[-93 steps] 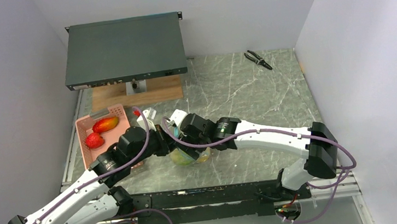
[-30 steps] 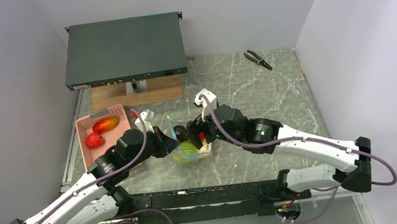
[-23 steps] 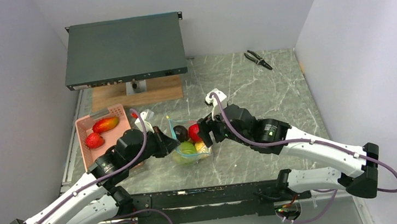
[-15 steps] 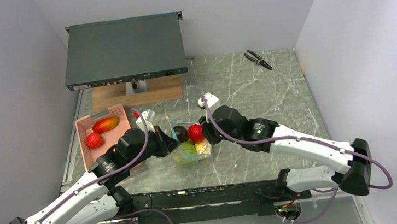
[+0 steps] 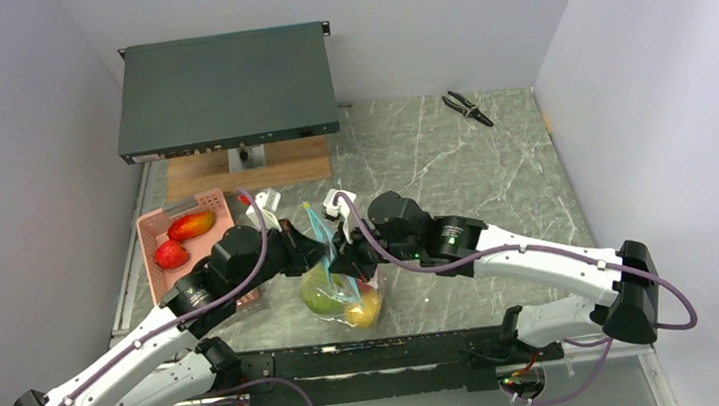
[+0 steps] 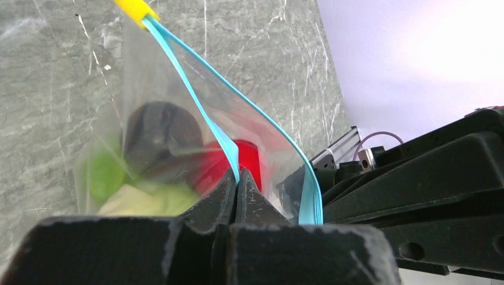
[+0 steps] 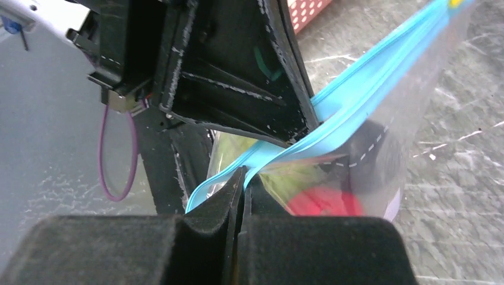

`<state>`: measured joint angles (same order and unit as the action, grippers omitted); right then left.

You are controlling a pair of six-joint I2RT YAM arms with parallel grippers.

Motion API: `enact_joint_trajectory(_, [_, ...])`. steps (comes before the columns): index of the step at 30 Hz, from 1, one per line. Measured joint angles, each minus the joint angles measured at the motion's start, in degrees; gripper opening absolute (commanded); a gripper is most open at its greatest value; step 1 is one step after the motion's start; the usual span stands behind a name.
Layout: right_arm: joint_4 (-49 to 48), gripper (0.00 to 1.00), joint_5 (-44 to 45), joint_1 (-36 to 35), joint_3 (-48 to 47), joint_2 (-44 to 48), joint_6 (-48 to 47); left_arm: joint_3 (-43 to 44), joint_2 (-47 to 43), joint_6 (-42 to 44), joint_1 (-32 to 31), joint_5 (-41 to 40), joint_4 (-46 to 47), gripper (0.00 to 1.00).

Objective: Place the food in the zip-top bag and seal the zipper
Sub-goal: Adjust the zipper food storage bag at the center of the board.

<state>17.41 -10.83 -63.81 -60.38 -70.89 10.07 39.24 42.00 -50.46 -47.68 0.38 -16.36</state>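
Top view, bag: the zip-top bag [image 5: 342, 292] hangs between the two arms above the marble table [image 5: 452, 169], with the food [image 5: 358, 309] bunched at its bottom.
Top view, basket: the pink basket [image 5: 147, 253] on the left holds a red-yellow fruit [image 5: 191, 225] and a strawberry [image 5: 169, 254].
Left wrist view, claw: the left gripper [image 6: 236, 178] is pinched tight on the teal zipper [image 6: 190, 89]. Dark purple, red and green pieces show through the plastic.
Right wrist view, claw: the right gripper [image 7: 243, 178] is clamped on the zipper too, close beside the left arm's fingers [image 7: 238, 77].

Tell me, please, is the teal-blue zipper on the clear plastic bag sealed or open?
Open, at least partly: in the left wrist view, the two strips of the teal-blue plastic zipper stand apart.
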Motion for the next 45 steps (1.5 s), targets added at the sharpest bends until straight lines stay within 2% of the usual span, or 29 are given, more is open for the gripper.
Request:
enact_joint_trajectory(5, [-0.68, 0.01, -0.04, 0.02, 0.00, -0.33, 0.76, 0.00, 0.66, -0.07, 0.00, 0.00, 0.46, 0.00])
enact_joint_trajectory(7, [-0.39, 0.11, 1.44, 0.02, 0.00, -0.66, 0.96, 0.00, 0.66, -0.24, 0.00, 0.00, 0.72, 0.00])
enact_joint_trajectory(12, [0.48, 0.21, 3.52, 0.02, -0.02, -1.57, 2.01, -0.02, 0.70, -1.20, 0.00, -0.09, 1.27, 0.00])
enact_joint_trajectory(21, [-0.98, 0.56, 8.83, -0.04, 1.68, -0.85, 7.63, -2.71, 1.62, -6.75, -0.04, -0.39, 3.89, 0.00])
enact_joint_trajectory(24, [-1.88, 0.65, 10.64, -0.15, 2.54, -0.46, 8.98, -2.80, 2.58, -9.60, -0.24, -1.03, 3.91, 0.00])
enact_joint_trajectory(27, [-2.54, 0.70, 12.79, -0.90, 2.60, -0.48, 9.44, -2.80, 3.02, -12.70, -0.46, -2.03, 3.89, 0.00])
enact_joint_trajectory(33, [-2.54, 0.69, 20.00, -5.03, 2.58, -1.42, 8.33, -2.60, 3.39, -17.75, -0.68, -4.20, 2.12, 0.00])
enact_joint_trajectory(39, [-2.47, 0.60, 30.73, -10.54, 1.73, -4.33, 4.81, 0.94, 5.53, -23.82, -0.83, -6.71, -4.39, 0.00])
enact_joint_trajectory(41, [-2.49, 0.53, 34.01, -11.78, 0.94, -5.90, 3.67, 2.16, 6.19, -25.46, -0.85, -7.32, -6.10, 0.00])
enact_joint_trajectory(45, [-2.49, 0.30, 41.24, -13.77, -0.24, -9.14, 2.16, 2.91, 6.36, -27.26, -0.90, -8.02, -7.74, 0.00])
